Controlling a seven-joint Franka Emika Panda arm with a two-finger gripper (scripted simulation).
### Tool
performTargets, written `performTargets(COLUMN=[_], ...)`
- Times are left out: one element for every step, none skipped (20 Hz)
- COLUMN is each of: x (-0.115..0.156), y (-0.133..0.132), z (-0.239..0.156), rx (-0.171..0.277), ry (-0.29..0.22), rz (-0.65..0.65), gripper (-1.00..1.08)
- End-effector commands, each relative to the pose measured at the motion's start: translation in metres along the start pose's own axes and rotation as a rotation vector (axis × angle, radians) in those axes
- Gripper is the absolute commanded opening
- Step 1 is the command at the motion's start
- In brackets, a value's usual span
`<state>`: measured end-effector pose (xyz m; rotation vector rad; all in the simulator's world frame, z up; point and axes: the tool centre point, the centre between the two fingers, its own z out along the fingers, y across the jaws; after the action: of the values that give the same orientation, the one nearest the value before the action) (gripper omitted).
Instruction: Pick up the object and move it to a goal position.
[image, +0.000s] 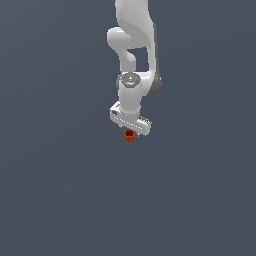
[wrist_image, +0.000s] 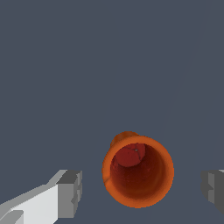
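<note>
**A:** Which step is judged to be in hand?

**B:** The approach for the grasp, it would seem. In the wrist view, read from left to right, one grey finger pad (wrist_image: 70, 193) is seen first, then the orange-red cup (wrist_image: 138, 175) with its mouth turned up to the camera, then the other pad at the far edge. A gap is left on both sides of the cup, so the gripper (wrist_image: 140, 192) is spread wide and nothing is held.

**A:** And where is the cup placed in the exterior view?

**B:** It (image: 129, 135) is seen directly under the white hand (image: 131, 129), on the plain grey surface (image: 60, 190), near the middle of the scene. Whether the fingertips have reached the cup's level cannot be told from that view.

**A:** What is called for next?

**B:** The cup is bracketed but appears not quite centred between the pads. A small centring correction may be wanted, a further lowering if needed, and then the jaws are to be closed on the cup's wall before it is lifted. Being round and small, it could be nudged aside if one pad arrives first.

**A:** Is anything in the way?

**B:** No other thing is seen around it. No goal marker can be made out either, so the destination cannot be placed.
</note>
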<state>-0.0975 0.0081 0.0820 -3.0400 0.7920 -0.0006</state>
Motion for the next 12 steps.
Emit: performTargets(x=[-0.001,-0.001,-0.001,-0.001,-0.001,-0.001,-0.001,-0.001,-0.001,-0.001,-0.001,-0.001], y=[0.000,0.001,0.001,0.001,0.001,0.001,0.001,0.001,0.001,0.001,0.001,0.001], z=[0.008,0.012,0.017,0.022,0.027,0.031,0.035,0.038,0.040,0.042,0.043,0.044], rx=[0.000,-0.001,-0.001,-0.001,-0.001,-0.001,-0.001,0.000,0.000,0.000,0.000,0.000], ry=[-0.001,-0.001,-0.001,0.000,0.000,0.000,0.000,0.000,0.000,0.000,0.000,0.000], rz=[0.001,0.002,0.002,0.003,0.003,0.003,0.003,0.004,0.004,0.004,0.005,0.005], gripper=[1.00,1.00,1.00,1.00,1.00,1.00,1.00,1.00,1.00,1.00,1.00,1.00])
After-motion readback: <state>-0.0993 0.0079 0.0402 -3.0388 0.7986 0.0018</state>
